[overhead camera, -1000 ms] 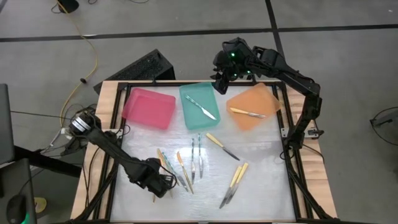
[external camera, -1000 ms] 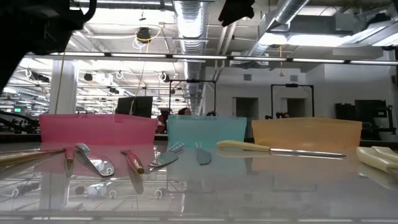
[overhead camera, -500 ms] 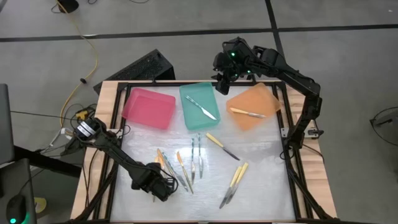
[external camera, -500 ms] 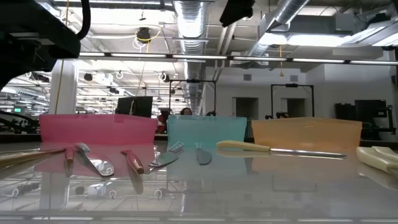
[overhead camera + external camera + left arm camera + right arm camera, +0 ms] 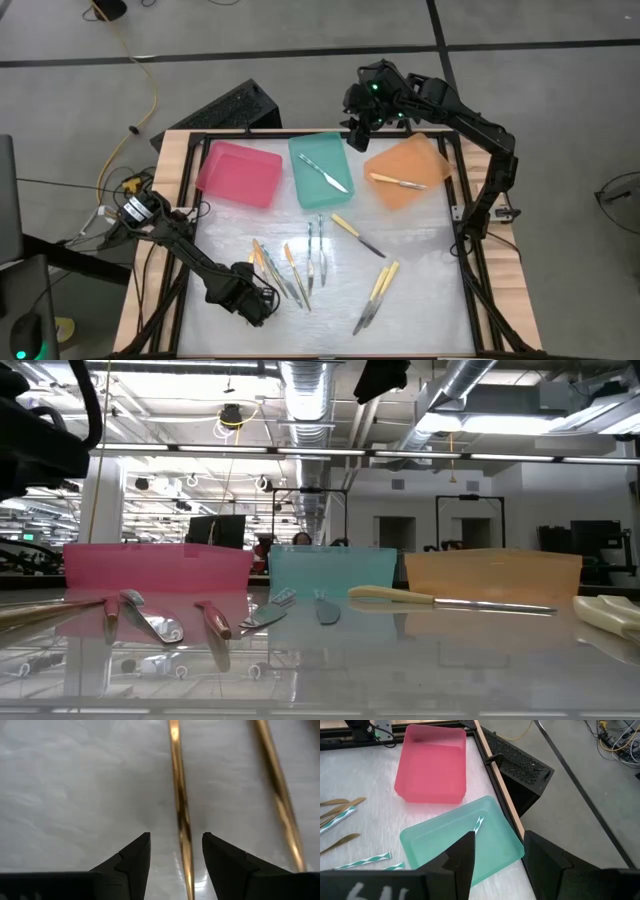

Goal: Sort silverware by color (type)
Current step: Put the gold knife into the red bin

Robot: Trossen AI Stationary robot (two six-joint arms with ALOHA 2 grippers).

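Across the white table, the one change from a second ago is at the left arm: its elbow and wrist have drawn down toward the 7 o'clock corner, and the left gripper now sits slightly lower and further left, with its jaws partly open and empty. In its wrist view an orange-handled utensil runs lengthwise between the two fingers, a second gold handle beside it. The right arm has not moved; the right gripper hangs above the far edge at about 12 o'clock, jaws partly apart and holding nothing.

The pink tray lies at 11 o'clock, the teal tray at 12, the orange tray at 1.

The silverware is as it was. One teal-handled knife lies in the teal tray, handle toward 11, blade toward 5. One yellow-handled knife lies in the orange tray, long axis running 9 to 3. On the table, a cluster of orange and teal pieces lies near 7 o'clock, mostly lengthwise 12 to 6; another yellow knife points toward 4; two yellow pieces slant from 1 to 7.
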